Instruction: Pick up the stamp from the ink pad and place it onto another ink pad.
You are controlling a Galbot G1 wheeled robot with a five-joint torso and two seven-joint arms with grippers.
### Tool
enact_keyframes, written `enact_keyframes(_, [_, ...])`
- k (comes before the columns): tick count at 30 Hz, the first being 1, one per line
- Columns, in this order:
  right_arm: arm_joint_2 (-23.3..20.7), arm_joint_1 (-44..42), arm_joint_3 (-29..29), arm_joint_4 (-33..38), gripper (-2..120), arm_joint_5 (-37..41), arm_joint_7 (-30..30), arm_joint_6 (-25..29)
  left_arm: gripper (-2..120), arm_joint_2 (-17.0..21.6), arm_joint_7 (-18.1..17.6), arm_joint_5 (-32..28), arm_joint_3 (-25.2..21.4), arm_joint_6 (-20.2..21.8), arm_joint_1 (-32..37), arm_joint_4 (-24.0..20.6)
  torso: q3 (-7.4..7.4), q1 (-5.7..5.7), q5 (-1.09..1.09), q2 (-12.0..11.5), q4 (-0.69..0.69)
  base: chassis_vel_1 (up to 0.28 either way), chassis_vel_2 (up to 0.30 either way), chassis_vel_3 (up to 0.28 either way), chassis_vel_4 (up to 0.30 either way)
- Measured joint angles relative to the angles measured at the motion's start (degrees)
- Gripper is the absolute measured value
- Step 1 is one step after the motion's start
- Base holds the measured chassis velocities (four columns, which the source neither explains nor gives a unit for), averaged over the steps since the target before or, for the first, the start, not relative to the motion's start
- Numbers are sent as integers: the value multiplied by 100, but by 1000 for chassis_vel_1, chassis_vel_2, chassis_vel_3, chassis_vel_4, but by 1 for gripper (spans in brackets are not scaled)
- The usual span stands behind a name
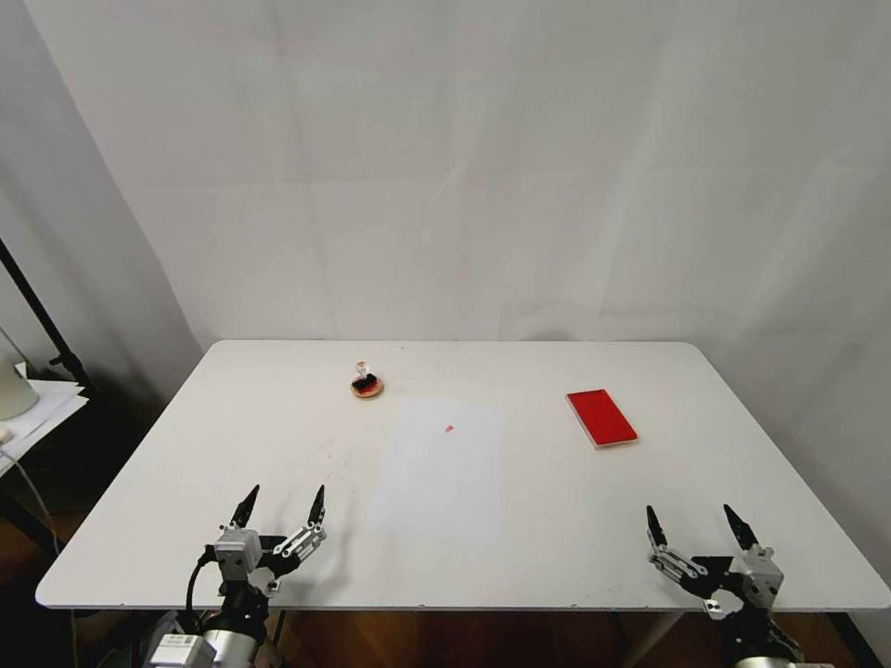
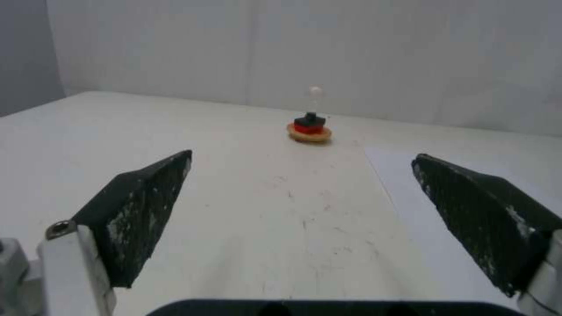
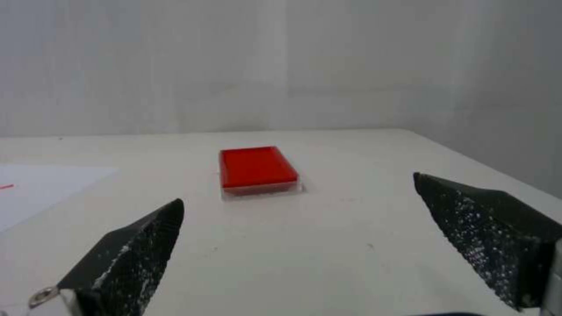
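Tiny stamp (image 1: 364,376) with black rectangular base and small clear rounded knob, standing upright on the small round tan disc pad with orange-red centre (image 1: 367,390), toward the far left part of the white rounded-corner desk (image 1: 232,445). From the left wrist view, same stamp (image 2: 310,118) seated on the tan disc pad (image 2: 309,133), black base over the red centre, clear knob rising above it.

Flat bright red rectangular ink pad with thin pale rim (image 1: 601,417) lying on the far right part of the desk, well apart from the disc, nothing resting on it. In the right wrist view, red rectangular pad (image 3: 256,169) flat on the desk surface, bare on top.

Between the two pads, a pale white sheet of paper (image 1: 436,468) flat on the desk, bearing a small red mark (image 1: 449,429).

Left tool (image 1: 282,506) near the front left edge of the desk, black fingers spread wide apart, gripping nothing, pointed toward the disc and stamp, well short of them. Left fingers (image 2: 138,210) apart in the wrist view.

Right tool (image 1: 698,525) near the front right edge, fingers likewise spread wide and empty, aimed at the red rectangular pad but well apart from it. Right fingers (image 3: 126,254) apart in the wrist view.
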Motion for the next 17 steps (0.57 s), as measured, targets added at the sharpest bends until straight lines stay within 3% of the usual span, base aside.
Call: enact_keyframes(17, [-7,12,-33,-17,100,-57,-16,-8,100,0,0,0,0,0,0,0,0,1,-1,-1,-1,0,0,0,0])
